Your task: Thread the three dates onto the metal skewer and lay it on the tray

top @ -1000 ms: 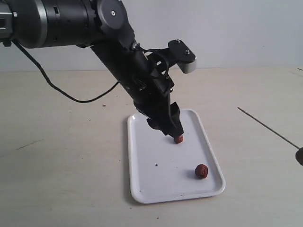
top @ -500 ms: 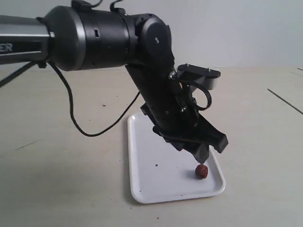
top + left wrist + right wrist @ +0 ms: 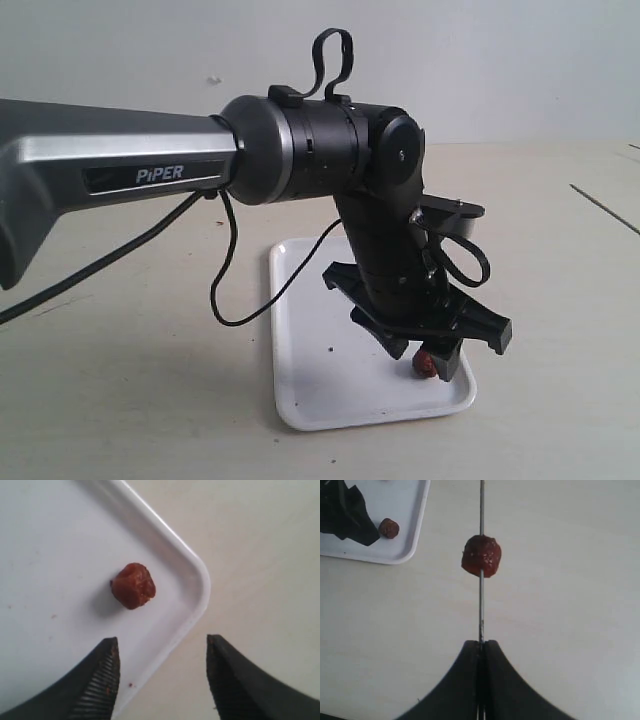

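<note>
**Left arm** (image 3: 385, 225): over the last second it has been swinging along the tray (image 3: 300, 330), from mid-tray to the corner nearest the exterior camera on the right. It is now hanging over the date (image 3: 133, 585) lying in that corner.

**Left jaws:** standing wide apart, holding nothing and touching nothing. One tip is hanging over the tray floor and the other over the counter (image 3: 150, 400) past the rim. The date is lying ahead of the tips, nearer the tray-side one.

**Second loose date:** showing mid-tray by the jaws a second ago. The arm is now covering that spot, so I cannot tell whether it is still lying there.

**Right jaws:** pressing together on the skewer (image 3: 481, 605) and holding it over bare counter, well apart from the tray.

**Threaded date** (image 3: 481, 555): sitting partway along the rod. It has been carried out of the exterior view, where only a thin stretch of skewer is showing at the right edge.

**Task standing (judgement):** one date of three is threaded. The move suggests the corner date is being lined up next. The jaws are needing to centre on it and descend while minding the rim just beside it.
</note>
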Tool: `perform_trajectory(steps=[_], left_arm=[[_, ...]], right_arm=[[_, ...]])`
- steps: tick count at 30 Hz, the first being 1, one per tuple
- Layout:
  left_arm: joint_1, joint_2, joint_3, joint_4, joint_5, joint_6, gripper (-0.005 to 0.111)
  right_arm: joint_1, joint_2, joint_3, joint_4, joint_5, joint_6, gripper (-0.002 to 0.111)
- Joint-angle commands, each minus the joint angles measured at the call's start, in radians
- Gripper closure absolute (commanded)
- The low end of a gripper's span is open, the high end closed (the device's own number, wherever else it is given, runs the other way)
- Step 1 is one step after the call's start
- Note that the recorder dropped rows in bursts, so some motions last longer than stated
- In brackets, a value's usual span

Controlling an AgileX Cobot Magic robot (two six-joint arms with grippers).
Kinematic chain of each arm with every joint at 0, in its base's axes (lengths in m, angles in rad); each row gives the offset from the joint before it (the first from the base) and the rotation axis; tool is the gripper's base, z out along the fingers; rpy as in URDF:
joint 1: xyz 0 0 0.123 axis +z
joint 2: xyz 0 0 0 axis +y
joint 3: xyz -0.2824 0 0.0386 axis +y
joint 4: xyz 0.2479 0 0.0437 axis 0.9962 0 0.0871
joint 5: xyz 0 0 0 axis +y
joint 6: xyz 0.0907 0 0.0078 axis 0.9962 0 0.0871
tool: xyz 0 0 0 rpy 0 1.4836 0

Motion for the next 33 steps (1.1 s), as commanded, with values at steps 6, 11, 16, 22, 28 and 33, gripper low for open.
perform_trajectory(steps=[6, 11, 16, 22, 28, 33], left_arm=[[-0.002, 0.074, -0.13, 0.069, 0.071, -0.043, 0.054], [-0.01, 0.111, -0.176, 0.103, 0.089, -0.065, 0.054], [-0.013, 0.138, -0.193, 0.129, 0.092, -0.076, 0.054], [-0.013, 0.171, -0.224, 0.129, 0.094, -0.091, 0.054], [-0.013, 0.176, -0.237, 0.129, 0.075, -0.091, 0.054], [-0.013, 0.183, -0.237, 0.129, 0.073, -0.091, 0.054]], right_arm=[[-0.005, -0.002, 0.005, -0.012, -0.006, -0.013, 0.108], [-0.005, -0.002, 0.005, -0.018, -0.006, -0.012, 0.108], [-0.005, -0.002, 0.005, -0.027, -0.006, -0.012, 0.108], [-0.005, -0.002, 0.005, -0.027, -0.006, -0.012, 0.108], [-0.005, -0.002, 0.005, -0.027, -0.006, -0.012, 0.108], [-0.005, -0.002, 0.005, -0.027, -0.006, -0.012, 0.108]])
